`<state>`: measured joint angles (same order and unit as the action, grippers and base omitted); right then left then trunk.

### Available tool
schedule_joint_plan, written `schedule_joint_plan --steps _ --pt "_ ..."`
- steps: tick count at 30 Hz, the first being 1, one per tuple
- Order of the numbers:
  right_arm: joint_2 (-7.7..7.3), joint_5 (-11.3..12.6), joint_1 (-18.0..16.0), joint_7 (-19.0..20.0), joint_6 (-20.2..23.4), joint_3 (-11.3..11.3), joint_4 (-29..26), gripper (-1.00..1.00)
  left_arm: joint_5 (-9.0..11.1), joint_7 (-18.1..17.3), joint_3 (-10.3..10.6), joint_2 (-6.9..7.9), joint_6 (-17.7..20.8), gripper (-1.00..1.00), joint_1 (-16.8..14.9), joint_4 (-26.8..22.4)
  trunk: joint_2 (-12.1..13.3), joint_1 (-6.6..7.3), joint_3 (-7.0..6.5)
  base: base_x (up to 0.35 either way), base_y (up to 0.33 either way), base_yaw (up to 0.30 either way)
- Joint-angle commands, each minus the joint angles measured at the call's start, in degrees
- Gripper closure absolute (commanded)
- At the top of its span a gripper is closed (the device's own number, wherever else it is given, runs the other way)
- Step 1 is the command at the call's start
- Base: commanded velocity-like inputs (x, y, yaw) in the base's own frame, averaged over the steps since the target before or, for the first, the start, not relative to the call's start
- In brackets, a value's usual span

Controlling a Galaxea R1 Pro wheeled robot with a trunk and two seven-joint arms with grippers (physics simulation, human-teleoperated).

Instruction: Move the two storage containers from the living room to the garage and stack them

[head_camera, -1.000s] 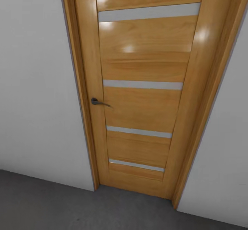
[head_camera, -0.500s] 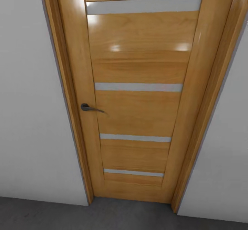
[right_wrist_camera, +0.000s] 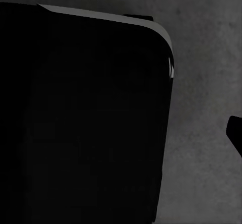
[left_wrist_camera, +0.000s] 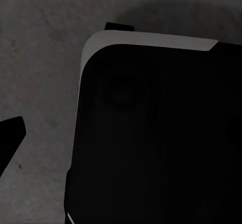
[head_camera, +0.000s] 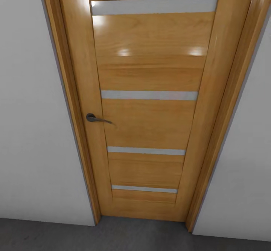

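A shut door (head_camera: 150, 104) with its handle (head_camera: 92, 117) is faced over grey floor (head_camera: 45, 234); containers are unseen, tool states cannot be told, and the base (left_wrist_camera: 161, 133) could strike it.

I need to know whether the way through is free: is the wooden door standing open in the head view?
No: the wooden door sits shut, flush within its frame, with its handle untouched.
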<state>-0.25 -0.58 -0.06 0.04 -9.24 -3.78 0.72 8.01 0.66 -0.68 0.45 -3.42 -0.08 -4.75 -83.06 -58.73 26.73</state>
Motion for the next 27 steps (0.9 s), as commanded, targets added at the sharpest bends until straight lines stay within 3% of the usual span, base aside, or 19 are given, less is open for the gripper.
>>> schedule_joint_plan --steps 1,27 --pt "-0.01 -0.05 -0.02 0.01 -0.26 -0.35 0.08 -1.00 0.38 0.04 -0.02 -0.01 -0.14 -1.00 -0.01 0.00 -0.02 0.00 0.04 0.001 0.000 -0.001" --pt "-0.01 0.05 -0.02 0.05 -0.17 -0.35 0.07 -1.00 0.34 0.04 -0.02 -0.09 -0.18 -1.00 -0.01 0.00 -0.02 0.00 0.04 0.000 0.000 0.000"
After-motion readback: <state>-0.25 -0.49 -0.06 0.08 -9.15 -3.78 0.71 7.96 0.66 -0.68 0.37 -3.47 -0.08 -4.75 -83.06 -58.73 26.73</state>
